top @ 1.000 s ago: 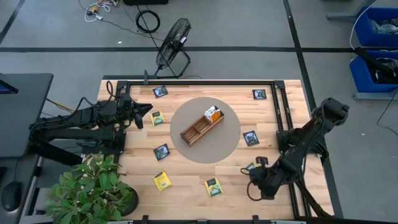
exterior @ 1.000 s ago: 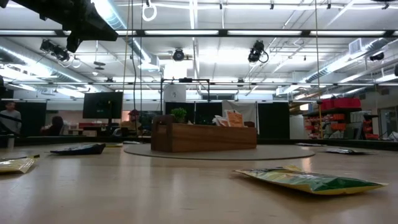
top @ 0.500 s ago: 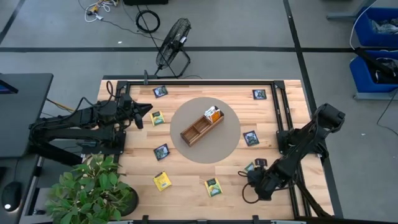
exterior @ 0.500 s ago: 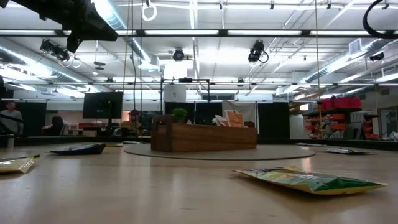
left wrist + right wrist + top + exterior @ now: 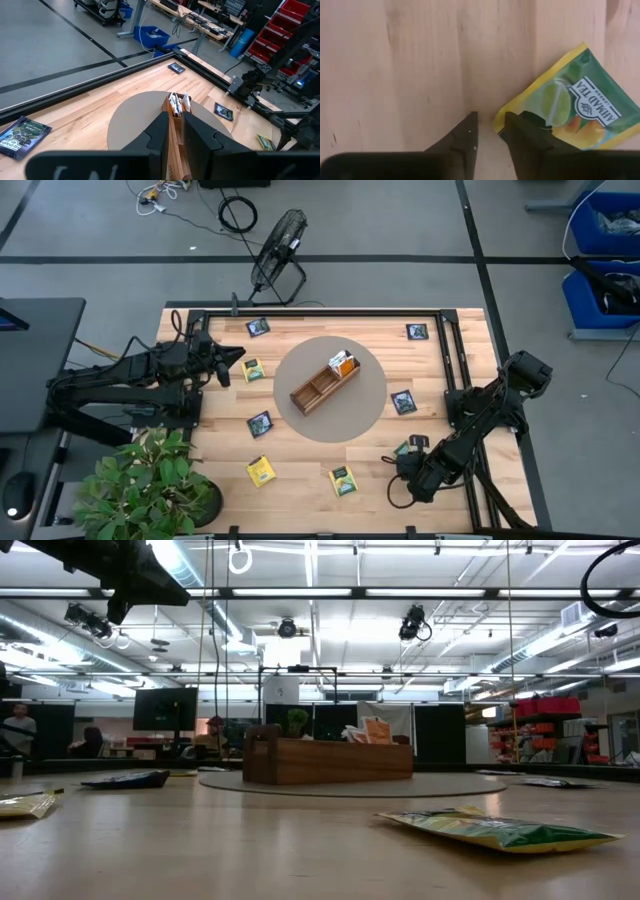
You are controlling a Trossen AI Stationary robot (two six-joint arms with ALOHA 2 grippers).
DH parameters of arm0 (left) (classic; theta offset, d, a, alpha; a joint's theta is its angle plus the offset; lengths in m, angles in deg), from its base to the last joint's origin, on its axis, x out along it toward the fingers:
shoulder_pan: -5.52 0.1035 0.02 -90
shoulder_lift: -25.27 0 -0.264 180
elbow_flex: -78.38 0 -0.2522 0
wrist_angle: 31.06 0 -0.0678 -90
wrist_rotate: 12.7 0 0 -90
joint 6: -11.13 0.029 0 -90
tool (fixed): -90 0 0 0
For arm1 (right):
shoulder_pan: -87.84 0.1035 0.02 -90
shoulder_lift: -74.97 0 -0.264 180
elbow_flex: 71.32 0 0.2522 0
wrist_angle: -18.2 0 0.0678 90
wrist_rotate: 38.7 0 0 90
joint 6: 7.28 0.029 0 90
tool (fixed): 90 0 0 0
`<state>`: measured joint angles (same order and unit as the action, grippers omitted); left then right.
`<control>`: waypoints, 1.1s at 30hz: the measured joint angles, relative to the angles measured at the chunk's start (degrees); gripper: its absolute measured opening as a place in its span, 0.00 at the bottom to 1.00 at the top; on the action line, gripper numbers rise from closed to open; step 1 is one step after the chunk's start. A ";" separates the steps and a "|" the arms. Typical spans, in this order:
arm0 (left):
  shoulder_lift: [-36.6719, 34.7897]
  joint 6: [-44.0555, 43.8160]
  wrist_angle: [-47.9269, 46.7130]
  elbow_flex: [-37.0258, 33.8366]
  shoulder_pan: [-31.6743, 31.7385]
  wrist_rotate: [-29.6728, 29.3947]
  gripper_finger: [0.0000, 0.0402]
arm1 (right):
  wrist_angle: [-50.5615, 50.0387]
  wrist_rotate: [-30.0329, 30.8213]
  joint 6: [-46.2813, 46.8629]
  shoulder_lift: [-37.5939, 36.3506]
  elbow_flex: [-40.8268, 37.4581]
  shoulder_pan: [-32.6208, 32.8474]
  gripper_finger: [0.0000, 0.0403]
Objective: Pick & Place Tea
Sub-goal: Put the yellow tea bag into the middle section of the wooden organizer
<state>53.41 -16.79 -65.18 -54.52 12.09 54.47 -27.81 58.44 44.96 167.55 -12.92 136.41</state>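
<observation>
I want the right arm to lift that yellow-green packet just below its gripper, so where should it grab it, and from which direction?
Take the yellow-green packet by its near corner, coming straight down from above. It lies flat on the table, rotated so one thin corner points at the right gripper, whose fingers stand narrowly apart beside it. Pinching that edge is probably easier than spanning its flat face.

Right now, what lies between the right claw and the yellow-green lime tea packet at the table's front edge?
Only bare wood table: the high view shows the right claw apart from the yellow-green packet.

grey floor [image 5: 90, 240], black fan [image 5: 277, 242], blue bins [image 5: 605, 240]
</observation>
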 joint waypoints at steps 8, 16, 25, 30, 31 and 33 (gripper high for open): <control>0.00 0.00 0.00 0.00 0.00 0.07 0.14 | -1.15 -0.06 3.43 0.07 -0.07 -0.36 0.02; 0.02 0.00 0.43 0.00 0.00 0.22 0.14 | -3.44 -0.94 5.82 -3.02 -0.18 -1.50 0.01; 0.02 0.04 3.31 0.00 0.00 1.59 0.14 | -3.72 -0.40 5.56 -7.80 2.82 -2.29 0.00; 1.05 0.02 3.88 0.00 0.00 5.12 0.14 | -6.54 0.56 3.26 -9.70 5.62 -3.83 0.00; 1.64 0.02 4.13 0.00 0.00 5.65 0.14 | -7.05 0.75 2.58 -10.04 6.06 -4.26 0.00; 3.03 0.04 5.28 0.00 -0.02 6.86 0.14 | -7.39 0.86 1.02 -10.73 7.00 -5.31 0.00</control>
<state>56.44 -16.75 -59.90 -54.52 12.07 61.33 -35.20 59.30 45.99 156.82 -5.92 131.10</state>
